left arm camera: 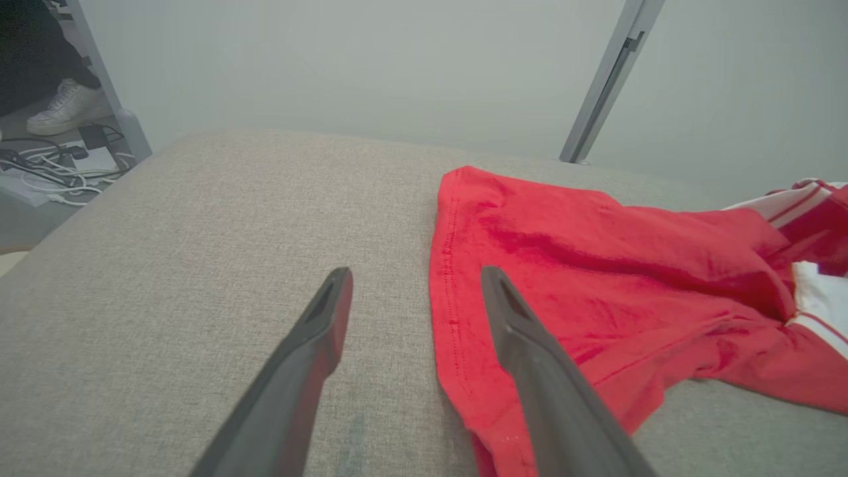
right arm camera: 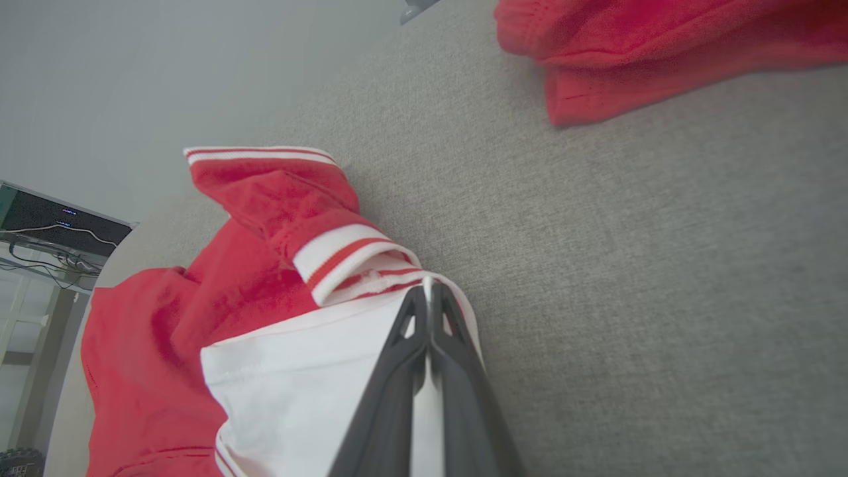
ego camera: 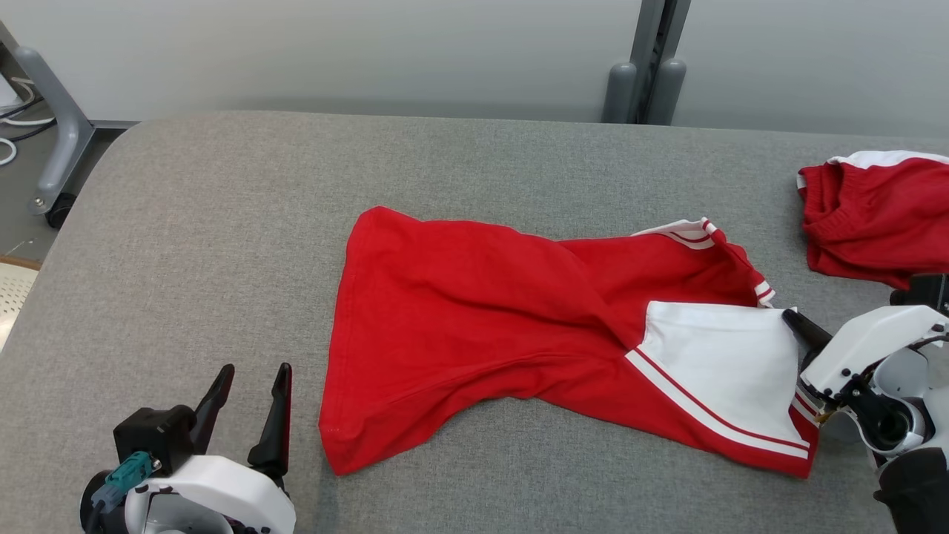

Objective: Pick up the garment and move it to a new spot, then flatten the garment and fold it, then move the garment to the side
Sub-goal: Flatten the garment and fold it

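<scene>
Nearest, at the lower left, the left gripper (ego camera: 255,369) hangs over bare table (ego camera: 185,245) with its two fingers spread and nothing between them; its right finger stands near the garment's hemmed left edge. Wide grey surface lies free to the left and behind, out to the table's rounded far-left corner. The garment (ego camera: 474,311), a red shirt, lies crumpled across the middle, hem to the left, with a white panel with red stripes folded over its right end and a striped cuff raised behind that. At that right end the right gripper (ego camera: 790,317) is clenched on the white panel's edge, cloth pinched between its fingers. A strip of bare table separates this from a second red piece of clothing (ego camera: 875,215) bunched at the far right edge.
</scene>
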